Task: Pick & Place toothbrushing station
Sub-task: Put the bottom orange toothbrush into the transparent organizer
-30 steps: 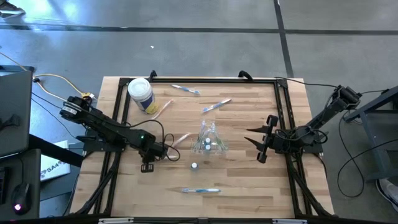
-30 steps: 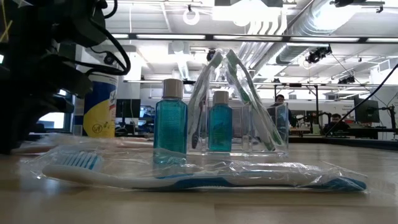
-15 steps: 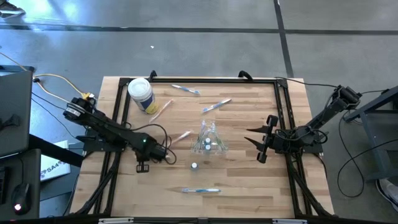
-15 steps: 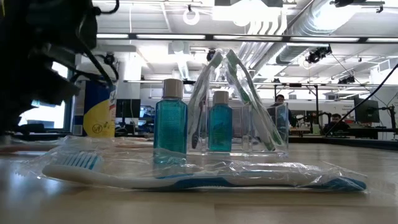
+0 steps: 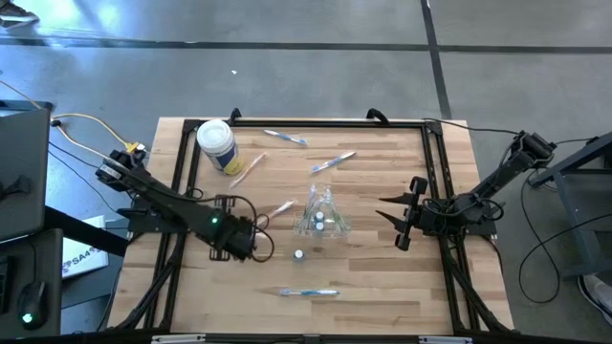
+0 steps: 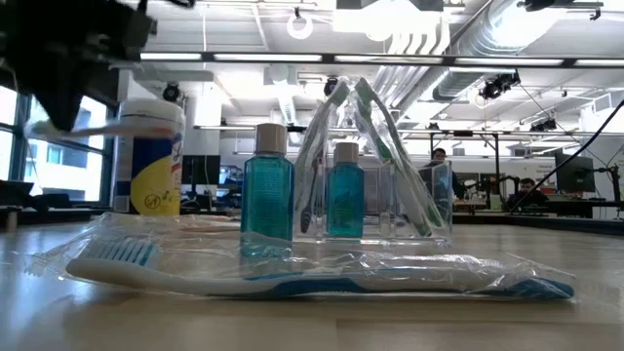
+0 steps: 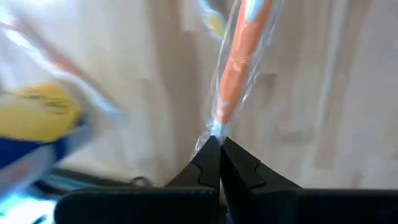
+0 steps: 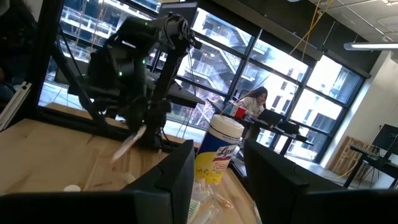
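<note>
Fingers of my left gripper are pressed together on the wrapper tip of an orange-handled toothbrush, which hangs out beyond them, lifted off the surface. My right fingers wait spread, apart from everything. Ahead of my left fingers stands the clear cup with brushes in it; a small bottle stands just beside. My worry: I'm pinching only film, so the brush could slip free or swing and topple that bottle.
</note>
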Controlling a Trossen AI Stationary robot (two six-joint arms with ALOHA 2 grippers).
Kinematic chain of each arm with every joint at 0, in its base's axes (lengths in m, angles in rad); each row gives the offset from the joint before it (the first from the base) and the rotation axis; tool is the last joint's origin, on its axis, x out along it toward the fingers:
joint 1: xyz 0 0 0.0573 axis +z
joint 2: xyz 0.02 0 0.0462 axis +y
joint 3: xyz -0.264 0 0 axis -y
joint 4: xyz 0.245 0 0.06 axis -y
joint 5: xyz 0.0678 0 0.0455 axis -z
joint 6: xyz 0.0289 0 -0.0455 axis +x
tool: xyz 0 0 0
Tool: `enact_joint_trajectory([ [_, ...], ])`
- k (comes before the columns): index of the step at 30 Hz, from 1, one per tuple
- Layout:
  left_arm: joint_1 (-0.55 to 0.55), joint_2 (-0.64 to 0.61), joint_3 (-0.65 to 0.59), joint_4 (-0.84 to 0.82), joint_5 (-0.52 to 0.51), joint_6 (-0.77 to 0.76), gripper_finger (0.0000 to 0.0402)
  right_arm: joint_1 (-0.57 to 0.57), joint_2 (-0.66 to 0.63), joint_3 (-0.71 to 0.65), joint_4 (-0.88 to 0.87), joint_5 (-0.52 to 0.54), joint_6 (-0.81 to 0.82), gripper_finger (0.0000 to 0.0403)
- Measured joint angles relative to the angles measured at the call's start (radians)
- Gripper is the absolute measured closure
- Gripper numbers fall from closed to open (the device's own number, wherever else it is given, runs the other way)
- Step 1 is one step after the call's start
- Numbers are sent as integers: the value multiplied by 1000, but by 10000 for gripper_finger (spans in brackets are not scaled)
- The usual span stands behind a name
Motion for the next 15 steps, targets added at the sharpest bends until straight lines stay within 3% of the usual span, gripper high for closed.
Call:
enact_joint_trajectory([
  [8,-46,-9,132,-71,-348,37,401,0,0,0,0,0,8,270],
  [15,-68,-24,174,-48,-628,185,401,0,0,0,48,0,146,270],
])
